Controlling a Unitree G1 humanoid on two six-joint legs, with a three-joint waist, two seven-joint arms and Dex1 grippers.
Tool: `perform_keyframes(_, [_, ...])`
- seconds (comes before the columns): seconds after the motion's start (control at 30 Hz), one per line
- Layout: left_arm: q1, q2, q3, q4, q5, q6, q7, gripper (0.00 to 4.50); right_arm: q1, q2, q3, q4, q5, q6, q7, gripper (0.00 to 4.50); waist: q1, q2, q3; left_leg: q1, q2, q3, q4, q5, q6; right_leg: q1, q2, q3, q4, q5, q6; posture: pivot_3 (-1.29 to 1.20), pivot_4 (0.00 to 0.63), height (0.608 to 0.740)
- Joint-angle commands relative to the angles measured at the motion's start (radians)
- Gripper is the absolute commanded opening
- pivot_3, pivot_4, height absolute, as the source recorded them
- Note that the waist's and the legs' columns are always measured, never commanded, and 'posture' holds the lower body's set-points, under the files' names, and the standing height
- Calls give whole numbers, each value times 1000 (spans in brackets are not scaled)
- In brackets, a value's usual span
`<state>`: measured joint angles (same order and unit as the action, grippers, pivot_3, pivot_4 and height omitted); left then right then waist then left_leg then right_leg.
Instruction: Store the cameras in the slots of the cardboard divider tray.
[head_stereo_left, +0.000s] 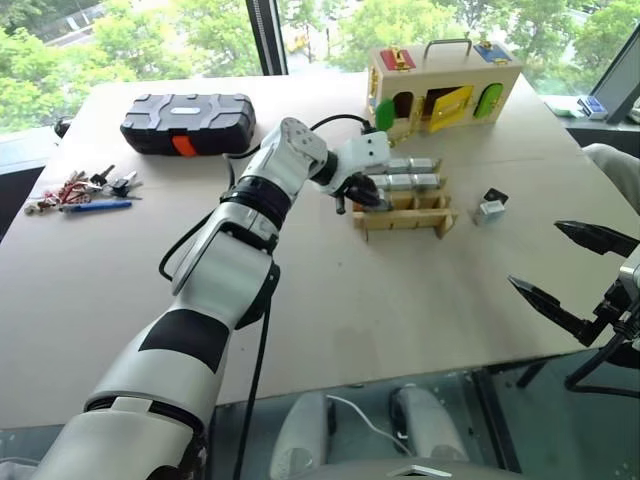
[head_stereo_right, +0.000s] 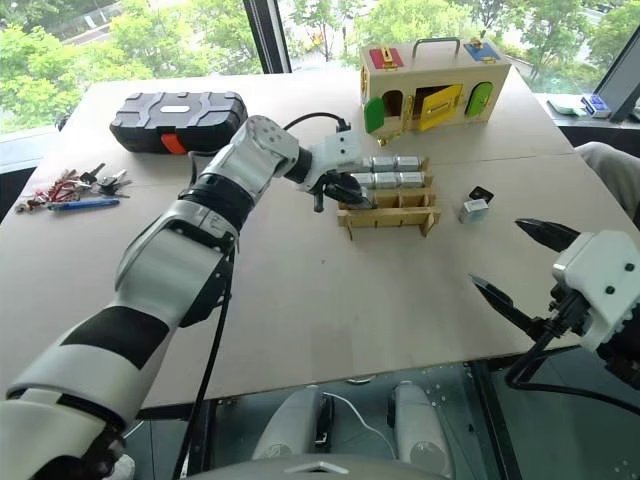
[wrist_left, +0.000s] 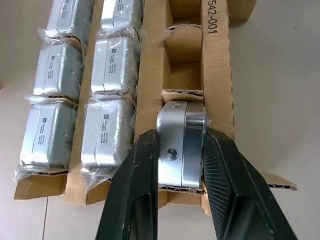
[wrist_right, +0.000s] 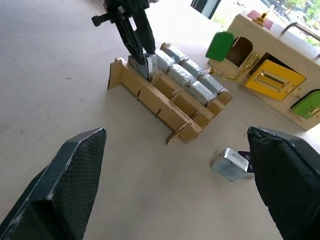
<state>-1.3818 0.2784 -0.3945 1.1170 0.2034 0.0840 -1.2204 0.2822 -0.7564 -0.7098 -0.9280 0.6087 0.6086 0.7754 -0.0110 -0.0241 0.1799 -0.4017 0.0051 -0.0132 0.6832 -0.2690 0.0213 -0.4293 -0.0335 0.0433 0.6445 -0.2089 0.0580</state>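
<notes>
Cameras: eight visible in total. Six wrapped cameras occupy slots of the cardboard divider tray, three in each of two rows. One unwrapped camera sits in the end slot of the third row, between the fingers of the left gripper. One loose camera lies on the surface.

Cardboard divider trays: one, with three rows.

Empty slots visible: two.

Grippers: two, the second being the right gripper.

Wooden boxes: one.

Black cases: one.

Silver camera in tray end slot
</notes>
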Motion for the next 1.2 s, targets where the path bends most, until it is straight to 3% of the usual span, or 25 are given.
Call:
perform_keyframes(0.03, [-45,-14,38,-88,-36,48,-60,1901,10,-4,7,-8,-8,-26,-16,4500,0,0,0,0,0,0,0,0,0,0,0,0,0,0,0,0,150,740])
perform_keyframes(0.2, [-126,4,215,-123,-203,337,-113,3980,8,26,52,-25,0,13,-103,4500,-1,0,0,-3,0,-1,2,-1,1,-2,0,-1,0,0,-1,0,150,740])
perform_keyframes(0.4, [-8,89,415,-209,-335,317,14,3980,-50,12,200,12,-94,70,-238,4500,-16,3,-2,3,1,3,0,-1,2,-1,1,3,3,0,0,0,150,740])
perform_keyframes(0.5, [227,115,474,-442,-401,205,-2,3980,-140,-27,245,136,-127,122,-272,4500,-19,3,-2,4,2,3,2,-1,2,-1,0,4,7,0,0,0,150,740])
perform_keyframes(0.63, [462,167,509,-680,-551,342,-116,3980,-303,-48,322,329,-158,159,-295,4500,-23,1,0,6,2,4,5,-1,1,-3,0,9,13,2,-4,0,150,740])
perform_keyframes(0.9, [760,323,557,-1017,-697,409,-146,3980,-484,-290,626,718,-443,-257,-4,4500,-7,1,-1,5,1,8,4,-1,1,-3,0,8,12,2,-4,0,150,740])
perform_keyframes(1.2, [967,384,605,-1200,-783,438,-59,3980,-812,-222,793,1185,-557,-553,176,4500,-7,1,0,6,2,9,5,-1,1,-3,0,8,11,2,-4,0,150,740])
